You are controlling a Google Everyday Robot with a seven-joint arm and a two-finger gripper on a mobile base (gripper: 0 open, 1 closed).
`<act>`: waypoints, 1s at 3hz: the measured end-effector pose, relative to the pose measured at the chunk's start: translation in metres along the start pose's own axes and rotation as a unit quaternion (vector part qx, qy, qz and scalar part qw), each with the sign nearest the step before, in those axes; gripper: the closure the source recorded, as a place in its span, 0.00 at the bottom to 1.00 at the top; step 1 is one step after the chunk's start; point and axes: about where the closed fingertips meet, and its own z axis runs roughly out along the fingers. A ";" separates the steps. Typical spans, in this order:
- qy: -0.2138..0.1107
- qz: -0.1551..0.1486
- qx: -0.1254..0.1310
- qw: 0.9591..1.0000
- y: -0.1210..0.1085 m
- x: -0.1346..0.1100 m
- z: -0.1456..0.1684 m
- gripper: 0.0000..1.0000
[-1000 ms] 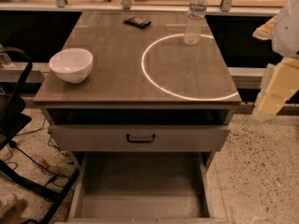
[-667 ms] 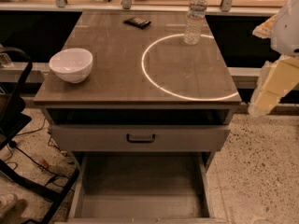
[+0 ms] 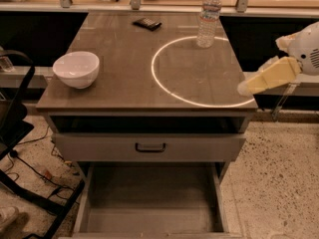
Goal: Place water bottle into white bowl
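Camera view looks down on one table (image 3: 119, 86) with a smooth, faintly streaked grey-brown top, squared at the corners; one thin bright ring of light (image 3: 152, 69) lies drawn across its right half. One water bottle (image 3: 208, 16) stands upright at the far right on the far arc of that ring; it is clear ribbed plastic with a white cap and a pale label band. One white bowl (image 3: 76, 68) sits at the near left corner, round, deep and glossy with a plain rim, well apart from the bottle. One small flat black object (image 3: 147, 24) lies at the far middle, between the two but nearer the bottle.

Over at the right edge comes the gripper (image 3: 247, 86), a pale yellowish tapered piece reaching out from a rounded white arm housing (image 3: 308, 48); its tip sits by the table's right front edge, touching neither bottle nor bowl; whether it is spread or closed cannot be told.

Below the top, two drawers: an upper drawer (image 3: 99, 146), closed, with one dark loop handle (image 3: 150, 147); a lower drawer (image 3: 149, 208) pulled out. Speckled stone floor (image 3: 279, 183) lies to the right; dark cables (image 3: 30, 169) trail at the left.
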 end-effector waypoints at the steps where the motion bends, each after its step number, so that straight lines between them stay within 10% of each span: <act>1: -0.092 0.015 0.025 0.995 -0.021 -0.028 0.019 0.00; 3: -0.135 0.015 0.065 0.989 -0.041 -0.050 0.020 0.00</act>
